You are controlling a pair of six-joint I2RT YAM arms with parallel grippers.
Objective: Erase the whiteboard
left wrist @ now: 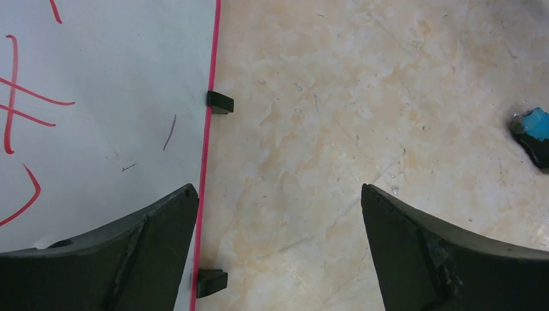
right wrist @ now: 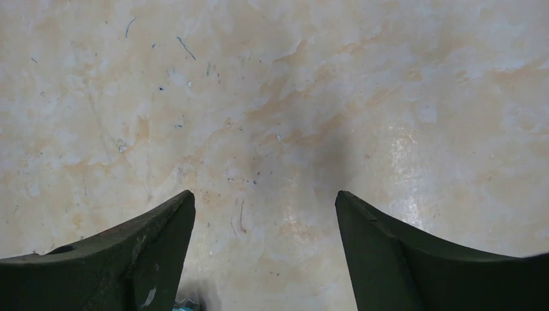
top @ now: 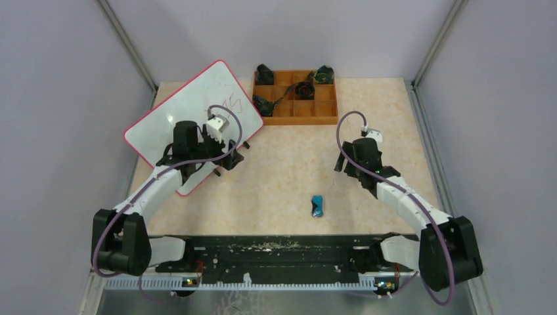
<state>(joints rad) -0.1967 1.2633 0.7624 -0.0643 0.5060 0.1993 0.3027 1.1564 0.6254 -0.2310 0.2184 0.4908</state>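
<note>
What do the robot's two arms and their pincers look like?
The left arm and right arm are both built of white tube-like links between chunky black joints. A thin purple cable loops along each one, and each wrist carries a small white block. The left gripper and right gripper each have two matte black, wedge-shaped fingers tapering to a point, slightly scuffed.

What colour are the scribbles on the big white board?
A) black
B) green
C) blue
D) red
D: the left wrist view shows the whiteboard close up, and the red marks drawn on it match the colour of its thin rim.
</note>
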